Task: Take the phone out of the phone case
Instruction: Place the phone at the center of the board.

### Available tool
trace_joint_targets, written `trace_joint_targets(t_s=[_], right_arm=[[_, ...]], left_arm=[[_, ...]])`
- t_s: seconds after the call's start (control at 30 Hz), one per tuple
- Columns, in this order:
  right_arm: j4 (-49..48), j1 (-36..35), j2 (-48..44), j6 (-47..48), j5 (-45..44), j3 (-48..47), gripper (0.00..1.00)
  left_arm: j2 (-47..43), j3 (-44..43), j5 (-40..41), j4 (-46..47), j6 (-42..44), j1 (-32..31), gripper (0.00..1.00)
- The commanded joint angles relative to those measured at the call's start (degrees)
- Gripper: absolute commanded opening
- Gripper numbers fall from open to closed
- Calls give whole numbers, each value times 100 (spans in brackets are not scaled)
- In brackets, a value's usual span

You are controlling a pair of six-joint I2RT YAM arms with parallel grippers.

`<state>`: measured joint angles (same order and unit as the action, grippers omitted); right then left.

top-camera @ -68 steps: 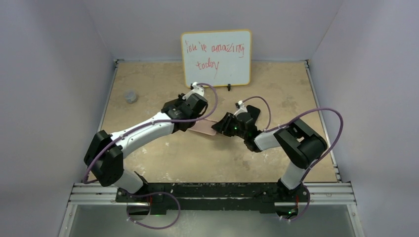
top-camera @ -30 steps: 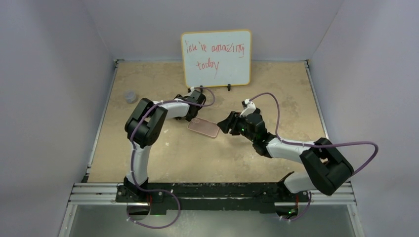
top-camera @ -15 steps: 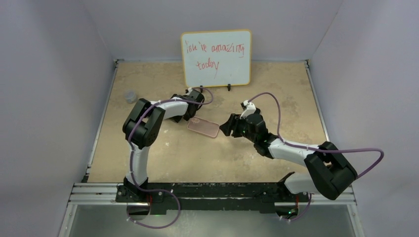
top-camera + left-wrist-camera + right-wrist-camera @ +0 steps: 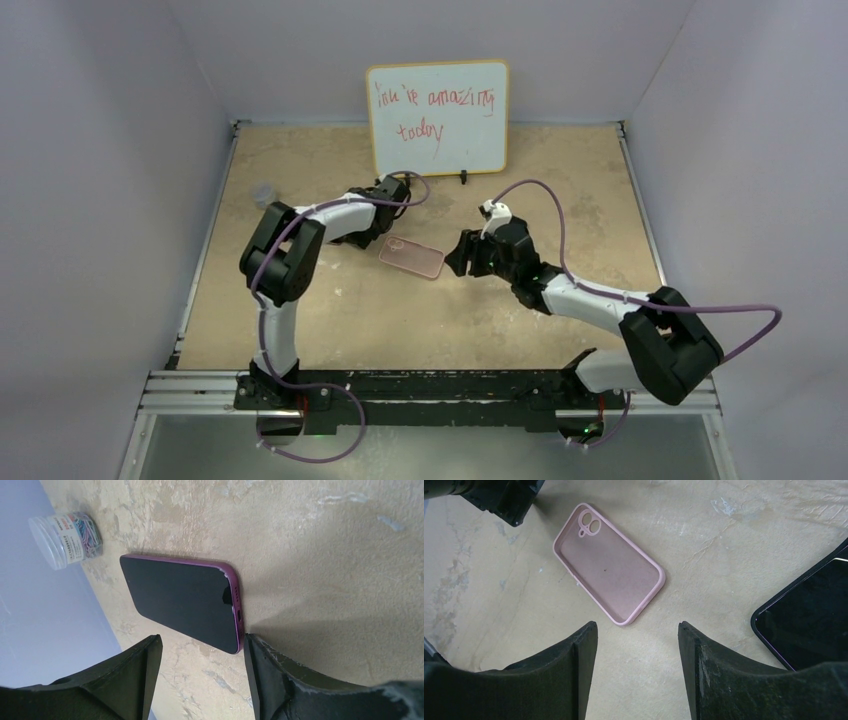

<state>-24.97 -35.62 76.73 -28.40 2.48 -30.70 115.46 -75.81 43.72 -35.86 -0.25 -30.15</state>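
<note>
The phone (image 4: pixel 182 602) is lying flat on the table (image 4: pixel 560 180), out of its cover. Its dark glass is facing up, a purple rim is running round its edge, and the end with the port and speaker holes is pointing toward the left gripper (image 4: pixel 201 645). That pincer is hanging just short of it, both fingers spread wide with nothing between them. The phone case (image 4: pixel 608 563) is sitting apart from the phone on the tabletop. It is a pale pink shell lying hollow side up, its camera cut-out at the end nearer the left arm, and it is holding nothing. The right gripper (image 4: pixel 636 626) is hovering just beside the case's plain end, likewise released and gripping nothing, while a corner of another black device is showing off to one side of its finger. From overhead I cannot make the phone out. Beyond the phone, close to the wall, a small clear jar (image 4: pixel 65 539) is holding a heap of coloured paper clips. A whiteboard (image 4: pixel 438 117) is standing at the back.
</note>
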Motion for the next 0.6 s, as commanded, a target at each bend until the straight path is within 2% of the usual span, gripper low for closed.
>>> trace_joint_targets(t_s=[0.0,0.23,0.57], right_arm=[[378,2,-170,339,7,-293,63],[569,-3,-207,430,-37,-420,63],[647,-9,-141,441,-26,-512,63]], left_arm=[[0,-219,-538,324,-3,194,64],[-175,-282,-610,530,-34,344,64],[-76,-542,-1161,734,-225,988,64]])
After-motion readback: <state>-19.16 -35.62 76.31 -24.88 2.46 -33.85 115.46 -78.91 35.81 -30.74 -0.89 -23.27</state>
